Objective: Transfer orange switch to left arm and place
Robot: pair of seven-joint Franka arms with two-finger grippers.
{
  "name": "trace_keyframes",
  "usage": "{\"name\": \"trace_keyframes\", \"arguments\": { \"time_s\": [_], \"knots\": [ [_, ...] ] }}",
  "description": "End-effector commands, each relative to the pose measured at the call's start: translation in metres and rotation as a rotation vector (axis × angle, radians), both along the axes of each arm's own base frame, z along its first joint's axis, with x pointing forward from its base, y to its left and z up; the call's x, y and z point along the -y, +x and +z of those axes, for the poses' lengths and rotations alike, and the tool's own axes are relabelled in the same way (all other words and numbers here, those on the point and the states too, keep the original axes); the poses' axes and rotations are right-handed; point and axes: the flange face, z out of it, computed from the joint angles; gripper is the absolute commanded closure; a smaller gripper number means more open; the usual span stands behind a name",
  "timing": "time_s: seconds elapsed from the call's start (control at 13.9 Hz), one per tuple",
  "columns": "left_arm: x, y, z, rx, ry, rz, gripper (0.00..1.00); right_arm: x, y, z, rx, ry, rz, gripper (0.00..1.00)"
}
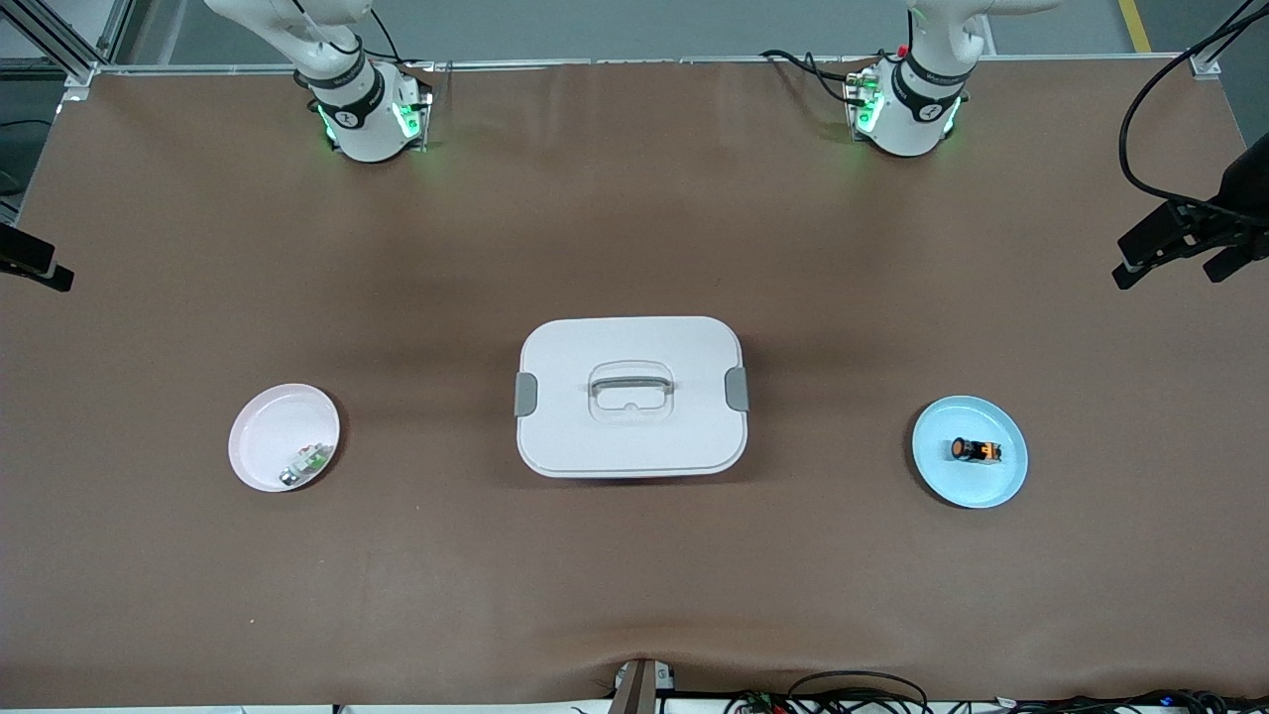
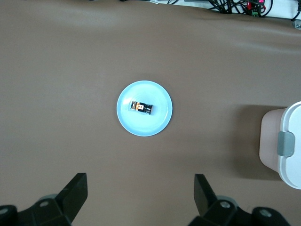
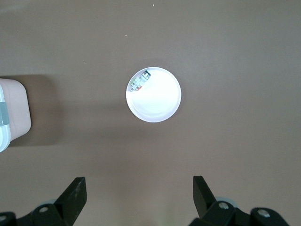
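Note:
The orange switch (image 1: 976,450) lies on its side on a light blue plate (image 1: 1001,482) toward the left arm's end of the table; it also shows in the left wrist view (image 2: 142,108). The white box (image 1: 632,436) with grey latches stands in the middle of the table. Both arms wait raised near their bases; only their lower links and grippers show in the front view. My left gripper (image 2: 140,188) is open and empty, high above the bare table beside the blue plate (image 2: 157,125). My right gripper (image 3: 139,190) is open and empty, high above the table beside the pale plate (image 3: 155,104).
A pale pink-white plate (image 1: 268,436) toward the right arm's end holds a small green-white-silver part (image 1: 305,463), also in the right wrist view (image 3: 140,81). The box's edge shows in both wrist views (image 2: 288,146) (image 3: 11,113). My black grippers hang at both table ends.

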Motion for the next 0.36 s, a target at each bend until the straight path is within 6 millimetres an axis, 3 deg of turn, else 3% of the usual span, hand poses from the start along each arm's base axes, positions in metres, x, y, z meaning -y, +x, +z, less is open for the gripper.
{"name": "trace_keyframes", "arguments": {
  "time_s": [0.0, 0.29],
  "knots": [
    [0.0001, 0.0001, 0.0055, 0.011, 0.019, -0.005, 0.00, -0.0002, -0.0045, 0.0069, 0.010, -0.001, 0.009, 0.00],
    [0.0002, 0.0001, 0.0055, 0.011, 0.017, -0.002, 0.00, 0.0053, -0.0054, 0.0068, 0.008, -0.001, 0.000, 0.00]
  ]
}}
